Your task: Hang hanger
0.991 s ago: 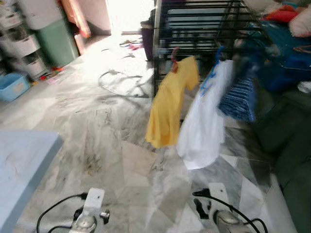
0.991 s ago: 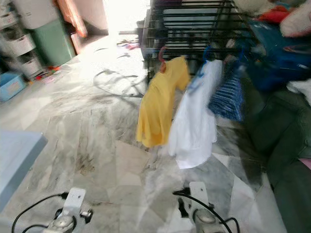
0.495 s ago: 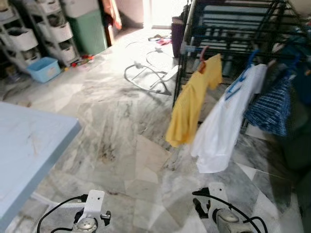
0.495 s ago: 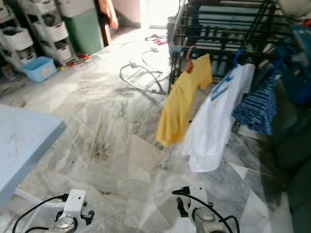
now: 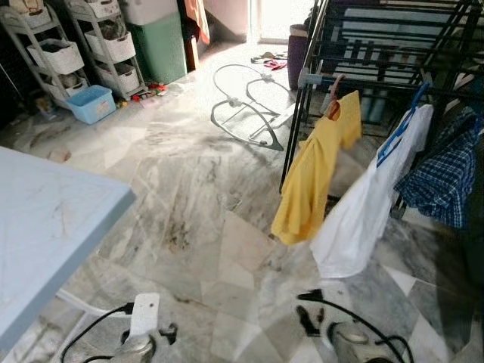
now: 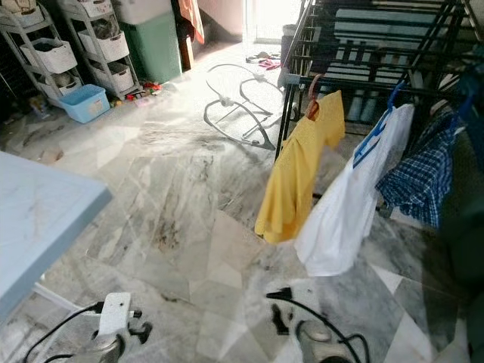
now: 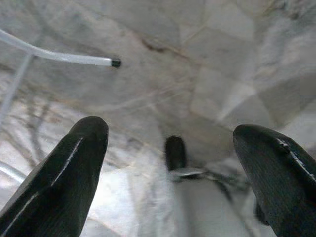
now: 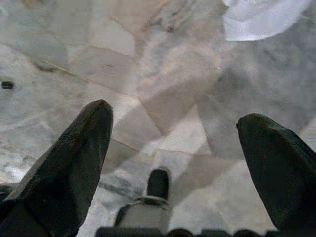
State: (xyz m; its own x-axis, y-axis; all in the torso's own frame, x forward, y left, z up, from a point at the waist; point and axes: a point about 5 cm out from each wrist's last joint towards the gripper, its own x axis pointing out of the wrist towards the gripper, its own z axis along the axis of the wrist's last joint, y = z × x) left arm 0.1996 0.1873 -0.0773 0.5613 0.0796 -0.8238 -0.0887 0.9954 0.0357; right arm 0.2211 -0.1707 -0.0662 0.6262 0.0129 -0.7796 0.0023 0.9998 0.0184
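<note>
Silver arms [image 5: 144, 318], black cables [image 5: 355, 321], long black fingers [image 7: 59, 177]

Both eye views look forward and steeply down from head height across a marble floor [image 5: 189, 204]. A drying rack [image 5: 393, 60] fills the upper right of the frame and a table [image 5: 45, 242] the left edge; the right eye sits slightly offset, so both appear shifted left. Each wrist camera looks down between its own fingers [image 7: 64, 173] at floor close below; the right one catches a white garment [image 8: 261, 17] at its edge.
</note>
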